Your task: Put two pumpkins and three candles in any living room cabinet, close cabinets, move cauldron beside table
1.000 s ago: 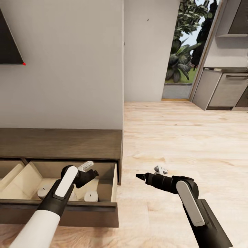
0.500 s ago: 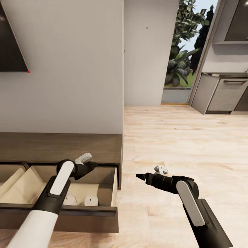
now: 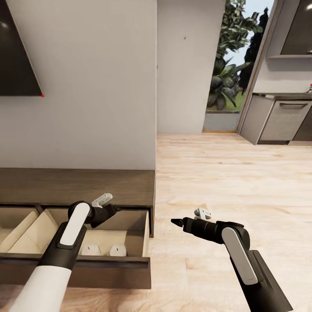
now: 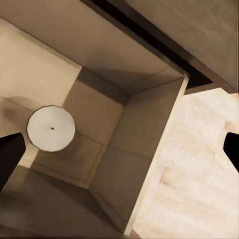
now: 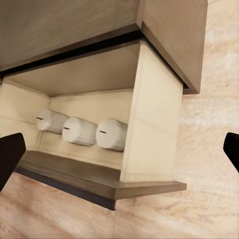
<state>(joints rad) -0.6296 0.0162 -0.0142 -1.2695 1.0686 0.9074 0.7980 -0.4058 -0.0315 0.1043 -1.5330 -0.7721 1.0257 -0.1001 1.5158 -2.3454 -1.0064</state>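
3 candles (image 5: 80, 130) lay in row inside R drawer (image 3: 104, 261) of cabinet (image 3: 78, 186), at 8 o'clock in head view; drawer open, L drawer (image 3: 13, 219) open too. L gripper (image 3: 108, 203) hung over drawer, fingers (image 4: 10, 157) spread wide, grasping nothing. R gripper (image 3: 190, 218) at 5 o'clock over wood floor (image 3: 225, 182), fingers (image 5: 10, 152) apart, empty. Judged: candles done; pumpkins, closing both drawers, cauldron move left. No pumpkin seen in drawers as far as visible.
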